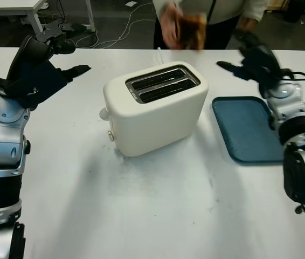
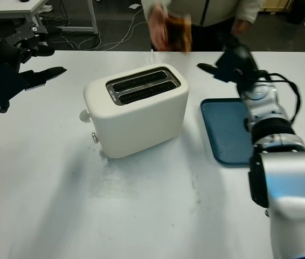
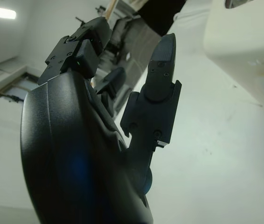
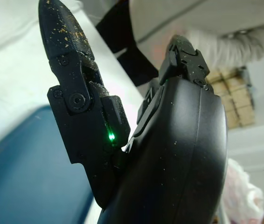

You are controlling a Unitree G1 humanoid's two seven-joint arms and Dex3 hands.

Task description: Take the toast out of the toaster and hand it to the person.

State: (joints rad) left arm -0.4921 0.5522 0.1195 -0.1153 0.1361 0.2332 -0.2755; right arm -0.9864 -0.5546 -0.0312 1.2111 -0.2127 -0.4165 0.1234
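A cream two-slot toaster [image 1: 155, 108] stands mid-table with both slots dark and bare. A person at the table's far edge holds a brown slice of toast [image 1: 191, 30] in one hand [image 1: 170, 24]. My right hand [image 1: 249, 62] is open above the far right of the table, a little right of and below the toast, with crumbs on its fingers [image 4: 64, 42]. My left hand [image 1: 53, 62] is open, raised at the far left, well clear of the toaster.
A dark blue tray [image 1: 247, 127] lies right of the toaster, under my right forearm. The toaster's edge [image 3: 244, 51] shows beside my left hand. Cables and table legs lie on the floor beyond the far edge.
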